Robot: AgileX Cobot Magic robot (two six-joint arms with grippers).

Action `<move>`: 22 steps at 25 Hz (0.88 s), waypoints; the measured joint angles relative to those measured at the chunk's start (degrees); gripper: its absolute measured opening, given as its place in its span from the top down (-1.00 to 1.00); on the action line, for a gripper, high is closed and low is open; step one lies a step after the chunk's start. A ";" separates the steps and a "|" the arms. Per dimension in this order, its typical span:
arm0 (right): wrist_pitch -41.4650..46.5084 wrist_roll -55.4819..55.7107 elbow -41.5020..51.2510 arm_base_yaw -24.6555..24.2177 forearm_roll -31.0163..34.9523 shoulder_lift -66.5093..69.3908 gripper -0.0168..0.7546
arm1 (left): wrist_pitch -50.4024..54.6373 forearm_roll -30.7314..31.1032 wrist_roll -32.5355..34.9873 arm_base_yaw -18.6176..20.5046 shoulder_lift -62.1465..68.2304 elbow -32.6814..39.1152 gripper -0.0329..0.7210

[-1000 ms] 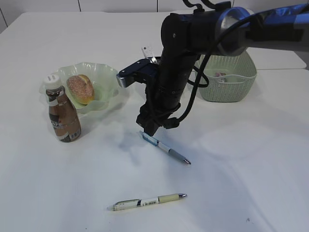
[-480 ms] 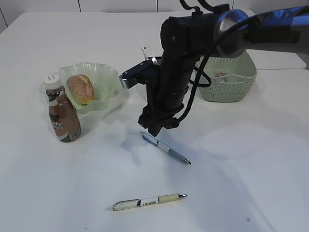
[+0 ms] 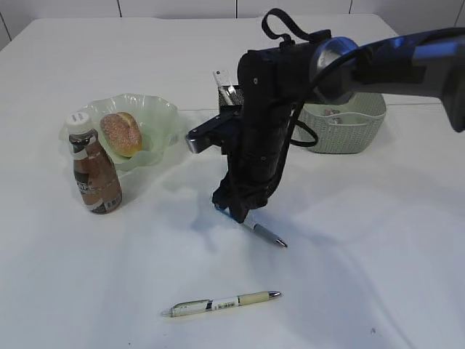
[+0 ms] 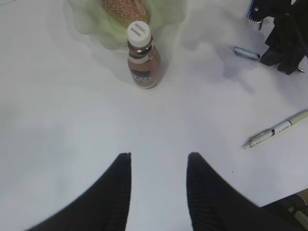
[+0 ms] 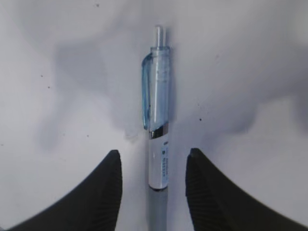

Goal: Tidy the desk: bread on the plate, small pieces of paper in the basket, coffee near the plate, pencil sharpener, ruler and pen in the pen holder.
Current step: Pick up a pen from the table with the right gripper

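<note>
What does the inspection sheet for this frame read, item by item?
Surface: white desk, bare of spills.
Job's things: bread on plate; coffee upright beside plate; basket and pen holder behind arm; blue-clipped pen and cream pen lie flat.
Clutter: nothing seen.
Grippers: right gripper open, straddling the blue-clipped pen; left gripper open, empty.
Cables: black loops on right arm.
Surroundings: nothing seen.
</note>
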 joint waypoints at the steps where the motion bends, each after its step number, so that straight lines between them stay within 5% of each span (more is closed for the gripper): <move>1: 0.72 0.35 0.00 0.00 -0.61 0.29 0.03 | 0.00 0.00 0.00 0.00 0.00 0.00 0.20; 22: -1.25 0.73 -0.04 0.00 -1.11 1.05 0.02 | 0.00 2.50 0.00 0.00 0.00 0.00 0.20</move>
